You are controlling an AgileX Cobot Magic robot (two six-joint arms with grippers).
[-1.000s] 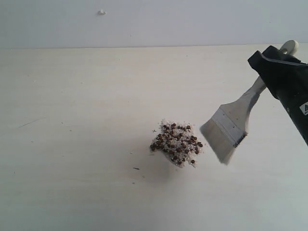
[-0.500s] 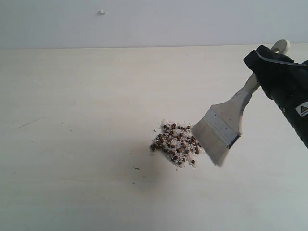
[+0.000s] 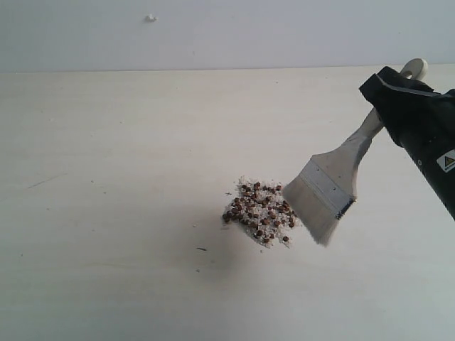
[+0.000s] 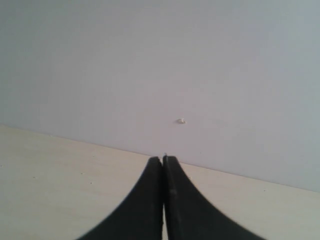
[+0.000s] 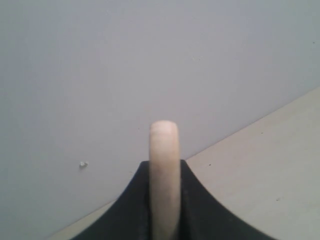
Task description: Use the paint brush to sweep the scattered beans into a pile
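Note:
The beans (image 3: 259, 213) lie in one small heap of dark reddish-brown dots mixed with whitish grains, near the table's middle in the exterior view. The paint brush (image 3: 333, 188) slants down from the right, its whitish bristles (image 3: 309, 213) just right of the heap, at its edge. My right gripper (image 3: 392, 92) is shut on the pale wooden handle (image 5: 164, 170), whose end sticks out between the black fingers (image 5: 134, 200). My left gripper (image 4: 163, 161) is shut with nothing in it, facing the wall over bare table. It does not show in the exterior view.
The pale table (image 3: 106, 177) ends at a grey-white wall (image 3: 213, 35) at the back, with a small white mark (image 3: 150, 18) on it. A short dark speck (image 3: 201, 249) lies left of and below the heap.
Over the last second the right gripper carried the brush left, bringing the bristles close to the heap's right edge. In the last half second nothing moved.

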